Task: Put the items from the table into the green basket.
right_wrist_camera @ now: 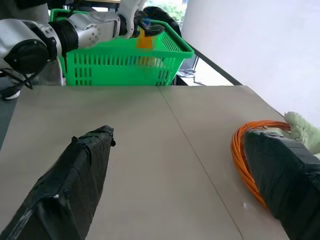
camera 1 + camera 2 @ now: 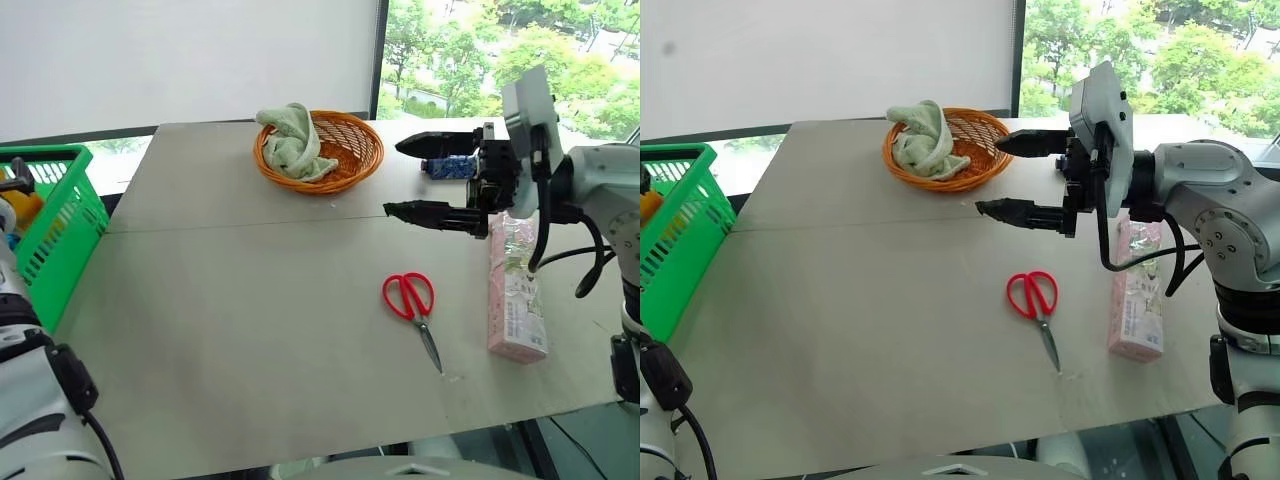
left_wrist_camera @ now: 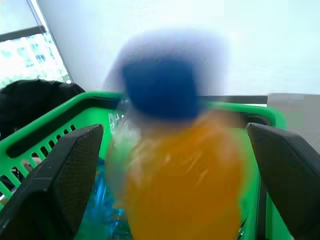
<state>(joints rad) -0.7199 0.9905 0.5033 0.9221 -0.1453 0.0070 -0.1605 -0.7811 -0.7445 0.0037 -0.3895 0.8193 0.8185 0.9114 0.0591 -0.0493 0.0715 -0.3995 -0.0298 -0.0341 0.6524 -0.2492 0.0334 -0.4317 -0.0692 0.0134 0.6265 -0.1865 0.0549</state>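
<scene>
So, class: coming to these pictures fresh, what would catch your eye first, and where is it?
Probably the bright green basket at the table's left edge, with an orange drink bottle dropping into it between the left gripper's open jaws. Next, the red-handled scissors lying mid-table, and the right gripper hovering open above them.

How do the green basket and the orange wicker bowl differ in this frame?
The green basket is rectangular plastic with lattice sides; the orange wicker bowl is round and woven. The basket stands at the table's left edge, the bowl near its far edge. The bowl holds a pale green cloth; over the basket, an orange bottle sits between the left pincer's spread fingers. Both are open-topped containers.
</scene>
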